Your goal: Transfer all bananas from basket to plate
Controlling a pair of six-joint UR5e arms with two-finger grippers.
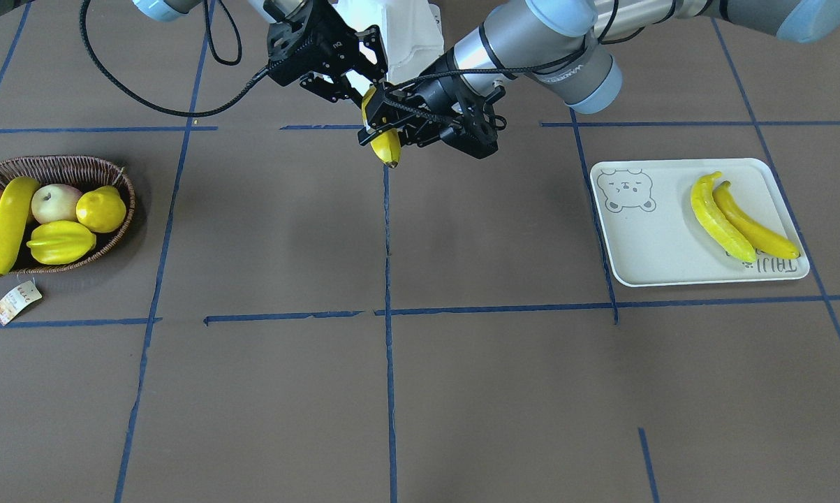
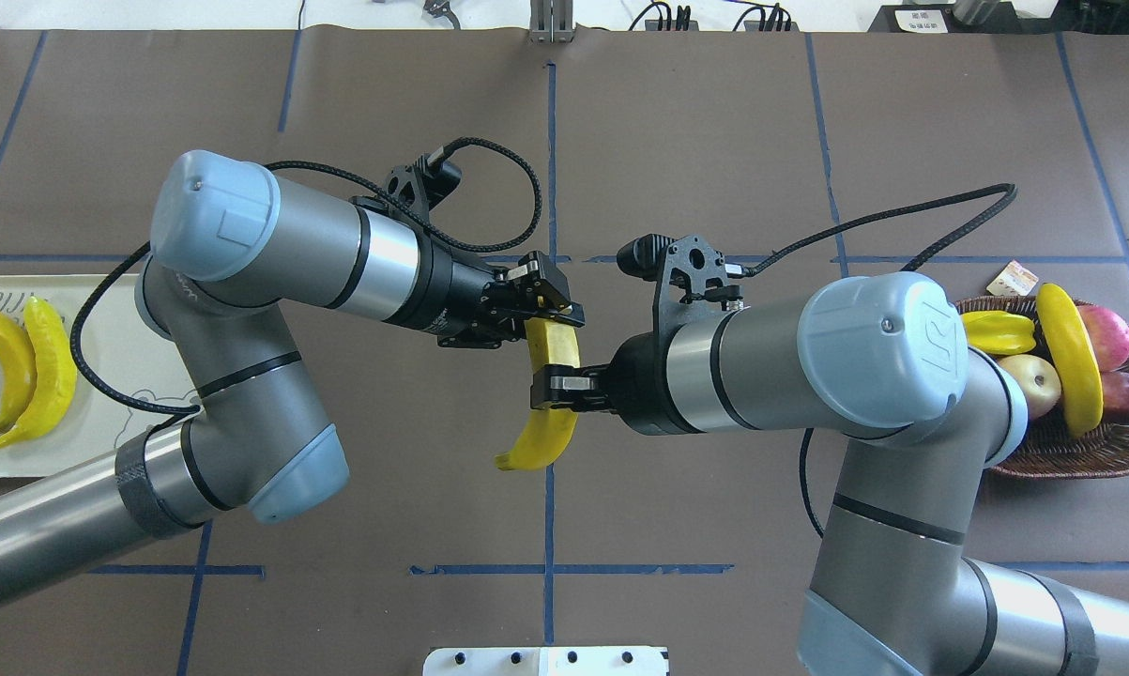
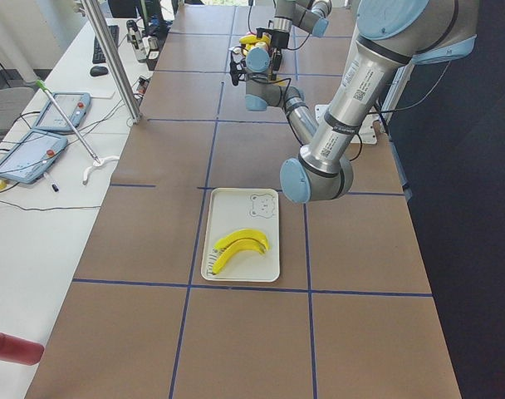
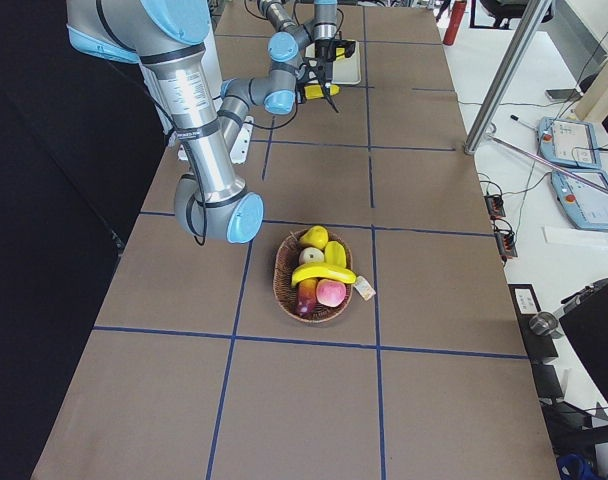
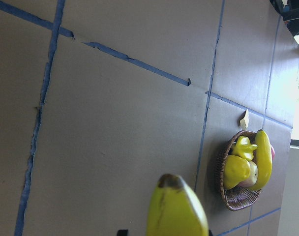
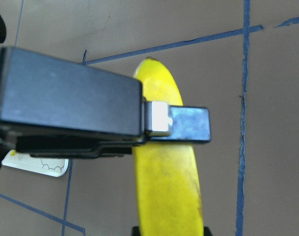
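Both grippers meet in mid-air over the table's centre on one yellow banana (image 2: pixel 547 437). My left gripper (image 2: pixel 550 314) is closing on its upper part, and its finger crosses the banana (image 6: pixel 164 187) in the right wrist view. My right gripper (image 2: pixel 555 390) is shut on the middle of the same banana (image 1: pixel 385 143). A second banana (image 1: pixel 8 223) lies across the fruit in the wicker basket (image 1: pixel 56 162) on my right. Two bananas (image 1: pixel 720 220) (image 1: pixel 755 227) lie side by side on the cream plate (image 1: pixel 643 244) on my left.
The basket also holds a yellow star fruit (image 1: pixel 60 241), a lemon (image 1: pixel 102 208), a pale apple (image 1: pixel 55 202) and red fruit (image 2: pixel 1104 335). Its paper tag (image 1: pixel 16 302) lies on the table beside it. Blue tape lines grid the brown tabletop.
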